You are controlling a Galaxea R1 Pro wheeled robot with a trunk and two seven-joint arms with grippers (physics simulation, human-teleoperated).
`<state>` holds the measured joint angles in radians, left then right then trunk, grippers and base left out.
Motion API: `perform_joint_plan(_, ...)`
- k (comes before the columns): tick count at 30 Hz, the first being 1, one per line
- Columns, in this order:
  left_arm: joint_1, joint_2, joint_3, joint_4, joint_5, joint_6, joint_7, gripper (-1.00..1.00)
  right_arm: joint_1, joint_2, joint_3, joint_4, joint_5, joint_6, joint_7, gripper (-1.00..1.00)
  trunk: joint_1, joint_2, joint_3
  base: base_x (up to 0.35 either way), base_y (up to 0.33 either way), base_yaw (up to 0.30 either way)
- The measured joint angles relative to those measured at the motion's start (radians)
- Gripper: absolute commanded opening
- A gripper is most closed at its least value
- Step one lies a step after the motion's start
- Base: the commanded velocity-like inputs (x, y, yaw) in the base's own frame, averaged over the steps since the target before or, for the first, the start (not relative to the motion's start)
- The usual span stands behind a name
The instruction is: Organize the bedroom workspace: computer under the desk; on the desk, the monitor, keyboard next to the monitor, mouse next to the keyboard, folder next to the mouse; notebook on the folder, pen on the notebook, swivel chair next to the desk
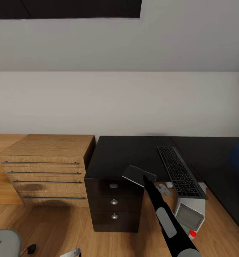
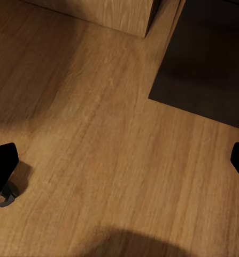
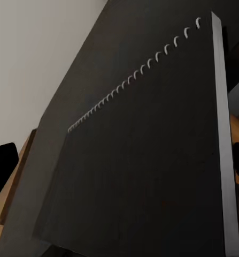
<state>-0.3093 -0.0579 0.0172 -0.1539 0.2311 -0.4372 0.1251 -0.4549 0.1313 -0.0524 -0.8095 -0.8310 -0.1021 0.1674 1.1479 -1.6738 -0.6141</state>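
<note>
From the head camera, the desk point(image 1: 133, 153) stands against the white wall, with a light wooden drawer chest point(image 1: 44, 171) just beside it on the left. The keyboard point(image 1: 180, 172) lies on the black top, its long axis running from the wall toward the front edge. The computer point(image 1: 189, 214) stands on the floor under that edge. The right gripper point(image 1: 145, 177) grips the notebook point(image 1: 138, 175) over the desk's front corner.

In the left wrist camera, the left gripper point(image 2: 119, 160) is spread wide above the wooden floor point(image 2: 98, 150).

In the right wrist camera, the notebook's point(image 3: 151, 171) dark cover and white spiral binding hang over the desk point(image 3: 124, 53).
</note>
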Motion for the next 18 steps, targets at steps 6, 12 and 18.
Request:
perform_joint_plan(6, 0.0, 0.0, 0.0, 0.0, 0.0, 0.0, 0.0, 1.0, 0.0, 0.0, 0.0, 0.0, -0.001, 0.0, 0.001, 1.0, 0.0, 0.0, 0.0, 0.0, 0.0, 0.0)
perform_joint_plan(12, 0.0, 0.0, 0.001, 0.0, 0.0, 0.0, 0.0, 1.0, 0.0, 0.0, 0.0, 0.0, 0.0, 0.001, 0.001, 1.0, 0.0, 0.0, 0.0, 0.0, 0.0, 0.0)
perform_joint_plan(18, 0.0, 0.0, 0.001, 0.0, 0.0, 0.0, 0.0, 1.0, 0.0, 0.0, 0.0, 0.0, 0.001, 0.001, 0.002, 1.0, 0.0, 0.0, 0.0, 0.0, 0.0, 0.0)
